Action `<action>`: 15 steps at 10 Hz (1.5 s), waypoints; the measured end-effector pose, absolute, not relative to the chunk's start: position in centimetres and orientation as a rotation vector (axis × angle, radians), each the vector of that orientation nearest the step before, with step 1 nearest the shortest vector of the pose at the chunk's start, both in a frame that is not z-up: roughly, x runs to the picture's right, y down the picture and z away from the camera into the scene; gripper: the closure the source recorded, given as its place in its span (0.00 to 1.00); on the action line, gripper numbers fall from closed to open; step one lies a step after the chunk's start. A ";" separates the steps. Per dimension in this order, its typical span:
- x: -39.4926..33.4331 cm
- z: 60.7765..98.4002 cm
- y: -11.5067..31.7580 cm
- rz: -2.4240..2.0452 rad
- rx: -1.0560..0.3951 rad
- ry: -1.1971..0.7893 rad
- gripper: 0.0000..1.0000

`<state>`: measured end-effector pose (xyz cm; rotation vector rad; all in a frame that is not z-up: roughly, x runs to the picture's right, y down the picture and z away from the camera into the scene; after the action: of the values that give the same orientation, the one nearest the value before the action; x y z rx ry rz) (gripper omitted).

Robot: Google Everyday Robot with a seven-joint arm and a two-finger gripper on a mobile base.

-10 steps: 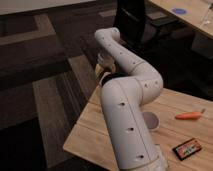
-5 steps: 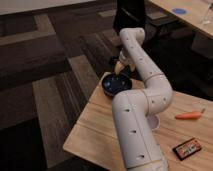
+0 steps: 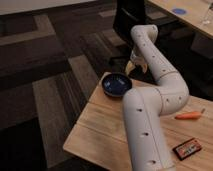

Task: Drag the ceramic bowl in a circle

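Note:
The ceramic bowl [image 3: 116, 84] is shallow and round with a glossy deep-blue inside and a dark rim. It sits near the far left corner of the wooden table [image 3: 97, 131]. My gripper [image 3: 132, 67] hangs at the end of the white arm [image 3: 160, 75], just beyond the bowl's far right rim and well above it. It does not touch the rim. The thick arm link [image 3: 142, 130] covers the middle of the table.
An orange carrot-like item [image 3: 189, 115] and a dark flat packet [image 3: 187, 148] lie on the table's right side. A black office chair [image 3: 131, 20] stands behind the gripper. Another desk with a blue disc [image 3: 178, 11] is at the top right. Dark carpet lies to the left.
The arm has swung to the right and stretched farther back. The bowl, partly hidden a second ago, now shows in full. The gripper has moved from the bowl's left to its far right rim.

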<state>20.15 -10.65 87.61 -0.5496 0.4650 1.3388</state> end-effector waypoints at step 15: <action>-0.6 81.4 -3.2 0.763 -0.612 0.227 0.35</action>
<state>-0.63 -3.16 81.40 -0.6117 0.2268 0.7634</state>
